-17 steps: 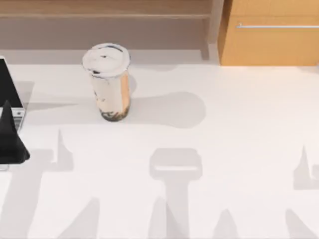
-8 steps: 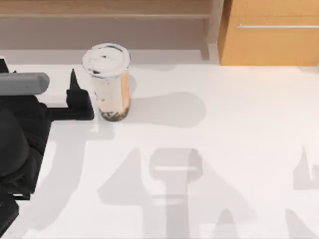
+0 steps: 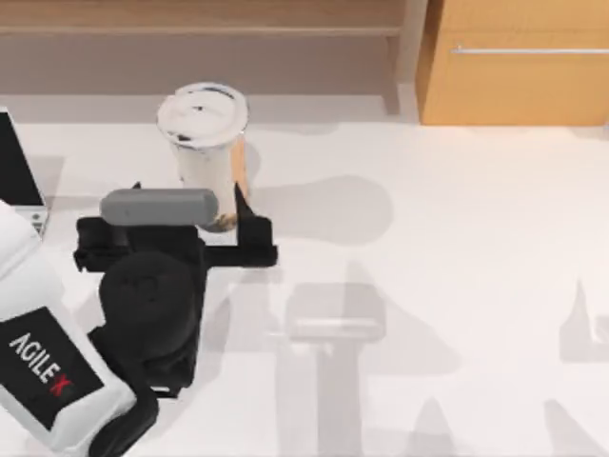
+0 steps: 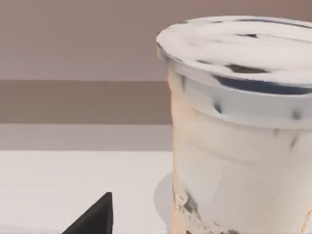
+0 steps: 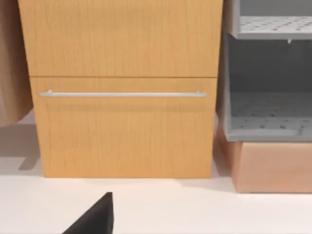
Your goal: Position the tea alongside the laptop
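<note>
Item: our left gripper (image 3: 190, 224), fingers spread wide, one dark fingertip (image 3: 244, 205) showing just right of the cup's base and the other (image 3: 136, 188) barely peeking out left of it. The fingers are still in front of the cup without pressing on it, as far as we can judge; no grip is made yet.

Item: the tea (image 3: 207, 152), upright on the white table (image 3: 457, 238), toward the back and left of centre. Its white lid (image 4: 243, 46) looms close in the left wrist view, milky body below (dark pearls at the very bottom).

Item: the laptop (image 3: 17, 176), at the table's left edge, well apart from the tea; a black screen and a strip of keyboard are visible.

Item: our right arm, parked; its wrist camera faces a wooden cabinet (image 5: 124, 87).

Status: approach still under way, in our estimate. Left to do: line up with the cup, close on it, carry it leftward, set it down beside the laptop, release.
</note>
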Motion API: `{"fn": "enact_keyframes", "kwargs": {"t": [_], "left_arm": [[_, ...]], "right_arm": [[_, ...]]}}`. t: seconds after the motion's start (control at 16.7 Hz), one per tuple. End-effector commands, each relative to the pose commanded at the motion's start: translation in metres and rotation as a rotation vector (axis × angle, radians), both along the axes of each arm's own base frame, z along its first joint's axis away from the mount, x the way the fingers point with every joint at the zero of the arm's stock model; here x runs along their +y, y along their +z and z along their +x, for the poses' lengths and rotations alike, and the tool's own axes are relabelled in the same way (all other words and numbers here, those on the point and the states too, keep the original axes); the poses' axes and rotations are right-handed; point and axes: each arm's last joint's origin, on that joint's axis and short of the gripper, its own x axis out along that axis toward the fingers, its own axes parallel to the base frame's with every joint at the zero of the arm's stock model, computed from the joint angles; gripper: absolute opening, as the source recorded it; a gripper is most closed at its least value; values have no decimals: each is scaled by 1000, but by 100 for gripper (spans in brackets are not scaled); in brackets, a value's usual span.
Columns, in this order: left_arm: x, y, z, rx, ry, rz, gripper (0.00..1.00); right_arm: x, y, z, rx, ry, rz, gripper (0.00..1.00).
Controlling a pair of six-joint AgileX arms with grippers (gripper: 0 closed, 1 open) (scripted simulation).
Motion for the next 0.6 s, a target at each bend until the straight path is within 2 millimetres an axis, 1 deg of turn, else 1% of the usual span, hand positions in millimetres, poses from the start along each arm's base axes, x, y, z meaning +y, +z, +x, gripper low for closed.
{"fn": "enact_keyframes", "kwargs": {"t": [0.18, 0.48, 0.6], "left_arm": [[-9, -13, -2, 1, -1, 3, 100], [-8, -15, -2, 5, 2, 6, 100], [-9, -15, 2, 3, 0, 4, 100]], "right_arm": [[0, 0, 0, 0, 0, 0, 100], [0, 0, 0, 0, 0, 0, 100], [0, 0, 0, 0, 0, 0, 100]]}}
